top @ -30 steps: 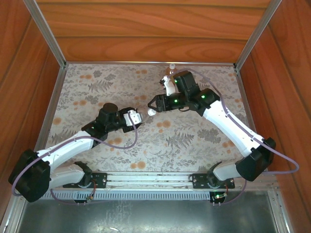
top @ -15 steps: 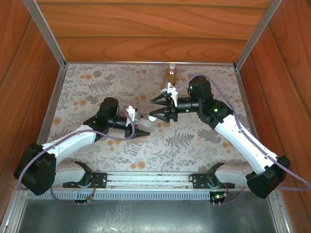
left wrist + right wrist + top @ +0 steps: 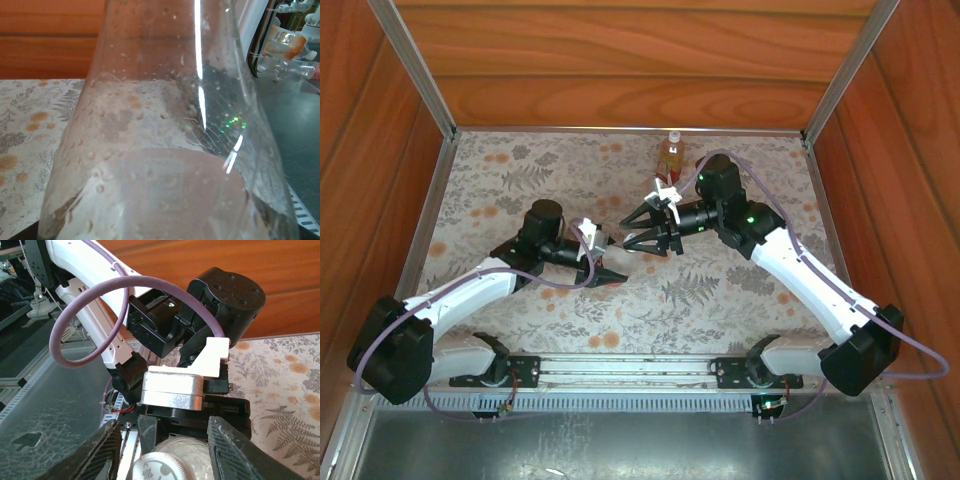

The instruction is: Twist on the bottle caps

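Top view: your right end effector [image 3: 626,234] has been swinging off the amber bottle [image 3: 671,154] at the far edge. It's now lining up with the bottle [image 3: 592,238] your left end effector [image 3: 601,253] is clamping above the surface [image 3: 500,190].

Left wrist: that bottle's sitting right up close, gripped.

Right wrist: the fingers [image 3: 105,452] are closing in around the cap [image 3: 154,469] on the bottle's mouth. There are gaps on both sides, so it's not gripping yet. Looks like the twist is coming.
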